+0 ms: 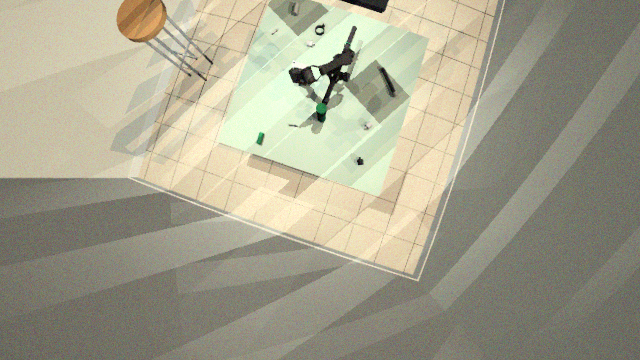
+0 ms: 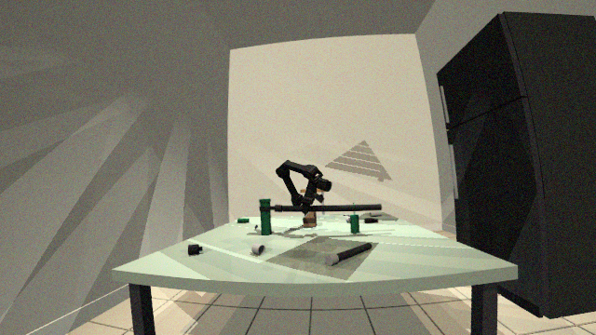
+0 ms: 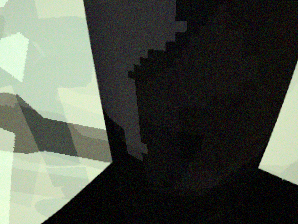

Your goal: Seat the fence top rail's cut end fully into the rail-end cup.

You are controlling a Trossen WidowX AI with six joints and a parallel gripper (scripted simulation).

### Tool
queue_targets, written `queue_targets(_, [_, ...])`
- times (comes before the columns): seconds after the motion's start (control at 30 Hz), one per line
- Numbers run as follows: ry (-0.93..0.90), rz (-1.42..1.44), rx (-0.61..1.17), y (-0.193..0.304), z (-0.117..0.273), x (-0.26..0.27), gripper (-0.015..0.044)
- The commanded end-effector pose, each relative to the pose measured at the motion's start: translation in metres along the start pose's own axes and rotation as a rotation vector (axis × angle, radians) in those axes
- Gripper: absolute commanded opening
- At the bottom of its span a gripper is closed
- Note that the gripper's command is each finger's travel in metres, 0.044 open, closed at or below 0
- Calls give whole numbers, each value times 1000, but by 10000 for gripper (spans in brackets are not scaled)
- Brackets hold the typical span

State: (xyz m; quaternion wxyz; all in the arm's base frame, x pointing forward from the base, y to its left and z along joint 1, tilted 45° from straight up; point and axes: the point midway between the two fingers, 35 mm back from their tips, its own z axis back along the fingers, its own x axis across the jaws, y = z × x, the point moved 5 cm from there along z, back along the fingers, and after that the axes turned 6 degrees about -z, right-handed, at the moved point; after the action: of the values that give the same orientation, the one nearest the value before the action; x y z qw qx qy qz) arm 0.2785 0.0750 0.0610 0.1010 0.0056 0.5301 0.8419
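The dark top rail [image 1: 328, 93] [image 2: 340, 207] runs level from the tall green post [image 1: 321, 108] [image 2: 265, 224] past the short green post [image 2: 355, 224]. The loop cap around it is too small to make out clearly. The black brace band [image 2: 264, 208] sits high on the tall post, just below its cap. The rail-end cup [image 2: 277, 207] points along the rail, and the rail's end meets it with no visible gap; how deep it sits cannot be told. My gripper [image 1: 336, 78] [image 2: 304, 207] is shut on the rail between the posts. Dark gripper parts fill most of the wrist view.
A loose dark bar with a pale end [image 1: 387, 81] [image 2: 351, 252], a grey fitting [image 1: 367, 125] [image 2: 258, 249], a black fitting [image 1: 360, 161] [image 2: 194, 249], a green piece [image 1: 260, 138] [image 2: 243, 221] and a black ring [image 1: 320, 26] lie on the table.
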Motion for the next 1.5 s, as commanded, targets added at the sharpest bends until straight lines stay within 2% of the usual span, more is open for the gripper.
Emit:
queue_targets(0.0, [9, 0, 2, 8, -1, -1, 0])
queue_targets(1.47, [1, -2, -4, 5, -2, 0, 0])
